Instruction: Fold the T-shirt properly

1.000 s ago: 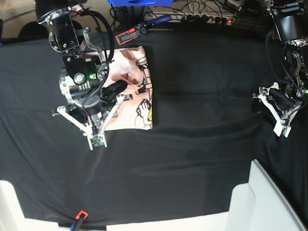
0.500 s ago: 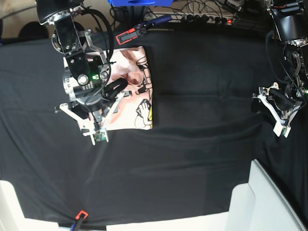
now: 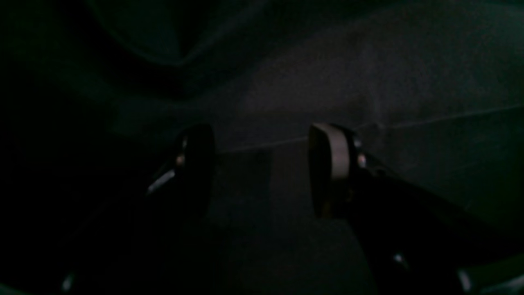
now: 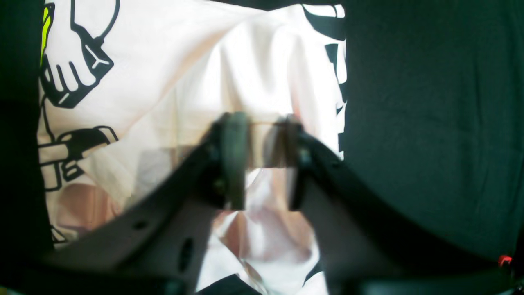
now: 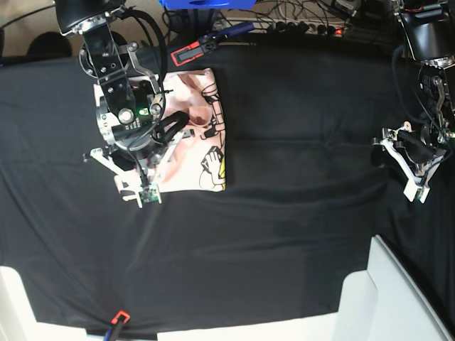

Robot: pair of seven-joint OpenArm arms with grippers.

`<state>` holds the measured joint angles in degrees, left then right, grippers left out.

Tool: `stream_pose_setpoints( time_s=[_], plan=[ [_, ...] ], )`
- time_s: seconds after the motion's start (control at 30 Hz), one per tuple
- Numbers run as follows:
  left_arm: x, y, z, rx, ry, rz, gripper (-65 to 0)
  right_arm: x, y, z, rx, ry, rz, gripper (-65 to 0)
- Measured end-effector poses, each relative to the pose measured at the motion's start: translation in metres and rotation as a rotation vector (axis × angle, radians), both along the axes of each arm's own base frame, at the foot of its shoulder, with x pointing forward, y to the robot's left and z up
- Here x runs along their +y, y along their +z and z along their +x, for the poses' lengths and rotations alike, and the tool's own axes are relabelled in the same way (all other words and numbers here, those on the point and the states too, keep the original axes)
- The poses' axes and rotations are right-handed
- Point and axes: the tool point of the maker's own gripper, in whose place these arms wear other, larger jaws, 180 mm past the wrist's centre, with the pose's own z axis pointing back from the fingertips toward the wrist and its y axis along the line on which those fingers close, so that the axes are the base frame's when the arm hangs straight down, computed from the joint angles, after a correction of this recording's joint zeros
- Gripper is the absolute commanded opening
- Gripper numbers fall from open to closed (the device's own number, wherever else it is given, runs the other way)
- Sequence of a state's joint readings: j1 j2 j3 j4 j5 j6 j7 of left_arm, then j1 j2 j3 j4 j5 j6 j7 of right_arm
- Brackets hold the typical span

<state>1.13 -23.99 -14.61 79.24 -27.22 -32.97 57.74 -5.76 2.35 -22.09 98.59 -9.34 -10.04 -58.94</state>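
The pale pink T-shirt (image 5: 193,96) lies folded into a rectangle at the upper left of the black cloth, with its black-and-yellow cartoon graphics along the right side. My right gripper (image 5: 147,168) sits low over the shirt's left half, and the arm hides much of that side. In the right wrist view the T-shirt (image 4: 163,82) fills the left and middle of the frame. The right gripper (image 4: 262,137) has its jaws nearly together, with a band of pink cloth between the pads. My left gripper (image 5: 416,174) rests far right, off the shirt. The left gripper (image 3: 262,164) is open over bare black cloth.
The black table cloth (image 5: 298,213) covers the whole table and is wrinkled. A white bin (image 5: 398,298) stands at the bottom right and a white edge (image 5: 13,305) at the bottom left. A red-and-black tool (image 5: 193,50) and cables lie along the far edge.
The right arm has shifted slightly down over the shirt, and its jaws have narrowed onto the cloth. The left arm has not moved.
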Motion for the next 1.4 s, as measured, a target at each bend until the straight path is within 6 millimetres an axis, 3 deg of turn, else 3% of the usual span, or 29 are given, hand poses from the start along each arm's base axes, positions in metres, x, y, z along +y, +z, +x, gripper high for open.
stream_pose_setpoints(
  time_s=[0.13, 0.23, 0.37, 0.43, 0.6, 0.73, 0.9, 1.13, 1.2, 1.33, 1.4],
  plan=[
    [0.000, 0.000, 0.000, 0.000, 0.000, 0.000, -29.2, 0.000, 0.000, 0.000, 0.000, 0.000, 0.000, -58.3],
    [0.000, 0.000, 0.000, 0.000, 0.000, 0.000, -29.2, 0.000, 0.000, 0.000, 0.000, 0.000, 0.001, -64.6],
    [0.000, 0.000, 0.000, 0.000, 0.000, 0.000, -29.2, 0.001, 0.000, 0.000, 0.001, 0.002, 0.001, -64.4],
    [0.000, 0.000, 0.000, 0.000, 0.000, 0.000, -29.2, 0.009, 0.000, -0.002, -0.002, 0.033, -0.008, -64.6],
    [0.000, 0.000, 0.000, 0.000, 0.000, 0.000, -29.2, 0.056, -0.002, -0.020, 0.043, 0.160, 0.024, -64.6],
    [-0.001, 0.000, 0.000, -0.001, 0.000, -0.002, -29.2, 0.080, 0.013, -0.007, 0.004, 0.183, 0.063, -64.6],
    [0.000, 0.000, 0.000, 0.000, 0.001, 0.000, -29.2, 0.087, 0.023, 0.005, -0.025, 0.182, 0.078, -64.6],
    [0.000, 0.000, 0.000, 0.000, 0.001, 0.000, -29.2, 0.094, 0.008, 0.006, 0.023, 0.178, 0.071, -63.7],
    [0.000, 0.000, 0.000, 0.000, 0.001, -0.001, -29.2, 0.096, 0.009, 0.007, 0.018, 0.177, 0.078, -59.2],
    [0.000, 0.000, 0.000, 0.000, 0.001, 0.000, -29.2, 0.099, 0.021, 0.012, -0.020, 0.177, 0.098, -37.9],
    [0.000, 0.000, 0.000, 0.000, 0.000, 0.000, -29.2, 0.098, 0.034, 0.015, -0.053, 0.172, 0.111, -36.7]
  ],
)
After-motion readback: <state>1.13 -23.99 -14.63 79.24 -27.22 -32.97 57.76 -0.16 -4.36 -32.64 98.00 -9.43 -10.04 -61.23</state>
